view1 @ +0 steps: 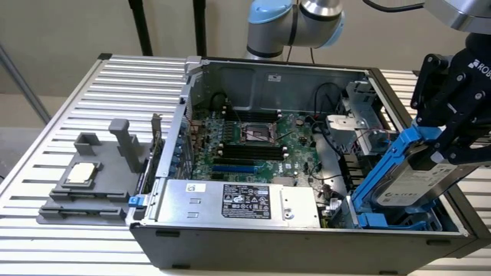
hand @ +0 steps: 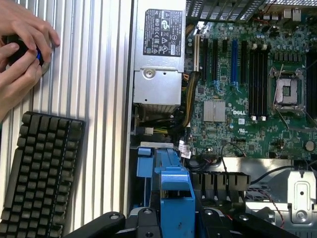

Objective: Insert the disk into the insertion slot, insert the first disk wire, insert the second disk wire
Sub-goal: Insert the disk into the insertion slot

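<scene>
I am gripping the disk (view1: 418,185) with the claw (view1: 451,150) clamped on its upper end, its lower end sitting tilted at the slot (view1: 381,221) inside the open computer case (view1: 307,244).

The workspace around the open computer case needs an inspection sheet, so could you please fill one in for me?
Surface: ribbed metal table, carrying the open computer case.
Job's things: disk in its blue frame, tilted, lower end at the slot, not seated.
Clutter: grey holder with a chip, on the exterior view's left; keyboard.
Grippers: gripper shut on the disk's upper end.
Cables: black wires loose inside the case; yellow and black bundle beside the power supply.
Surroundings: a person's hands on the table around a small dark object; black poles behind.
</scene>
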